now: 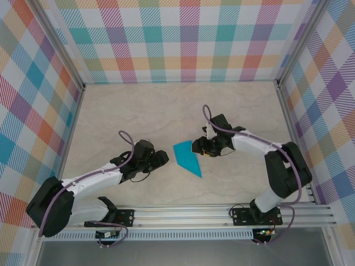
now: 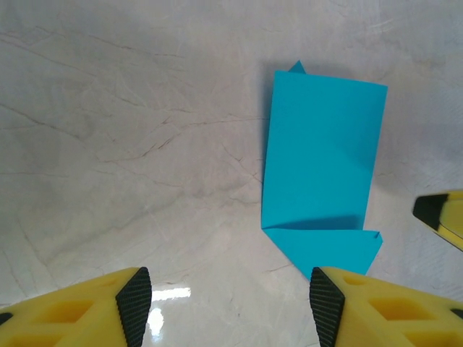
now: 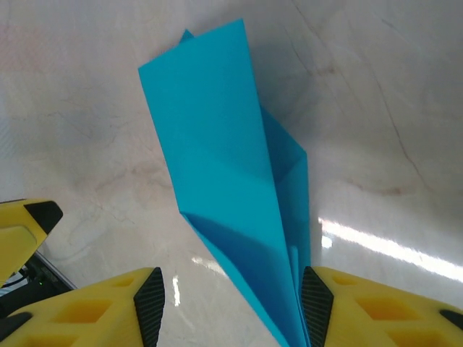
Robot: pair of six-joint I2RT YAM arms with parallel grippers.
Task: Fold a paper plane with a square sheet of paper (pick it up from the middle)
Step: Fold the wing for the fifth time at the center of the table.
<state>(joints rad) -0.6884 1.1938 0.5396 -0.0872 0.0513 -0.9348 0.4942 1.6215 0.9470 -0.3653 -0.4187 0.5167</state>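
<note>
On tbl (image 1: 138, 111): teal paper plane (image 1: 187, 157).

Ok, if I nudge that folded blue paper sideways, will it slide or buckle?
Probably floppy: the folded blue paper is thin, and in the right wrist view one flap stands up off the table. It looks very light, so a push would likely slide it across the glossy surface rather than meet much resistance.

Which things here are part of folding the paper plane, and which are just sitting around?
Part of the job: folded blue paper, left gripper, right gripper, both open.
Just there: table, plaid walls, metal rail.
</note>
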